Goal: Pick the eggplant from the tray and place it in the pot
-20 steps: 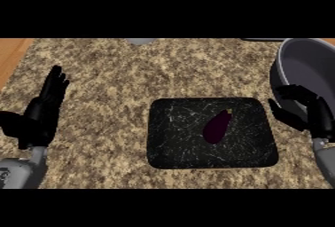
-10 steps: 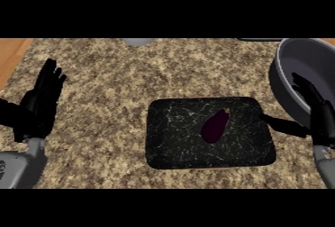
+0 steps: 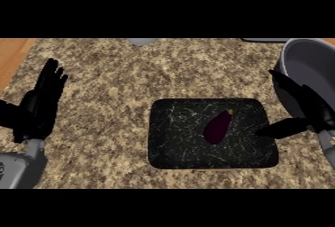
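— Left edge? 
— Left hand [image 3: 40, 104], fingers straight, upright, holding nothing.
— Centre? 
— Eggplant [image 3: 218, 126] lying in black tray [image 3: 173, 150], untouched.
— Right edge? 
— Right hand [image 3: 307, 111], fingers spread, thumb over tray's rim, overlapping grey pot [image 3: 313, 62].

A speckled brown and grey stone countertop [image 3: 131, 80] fills nearly the whole view. A strip of orange-brown wood [image 3: 12, 55] shows along the upper left, beyond its edge. The light falls evenly.
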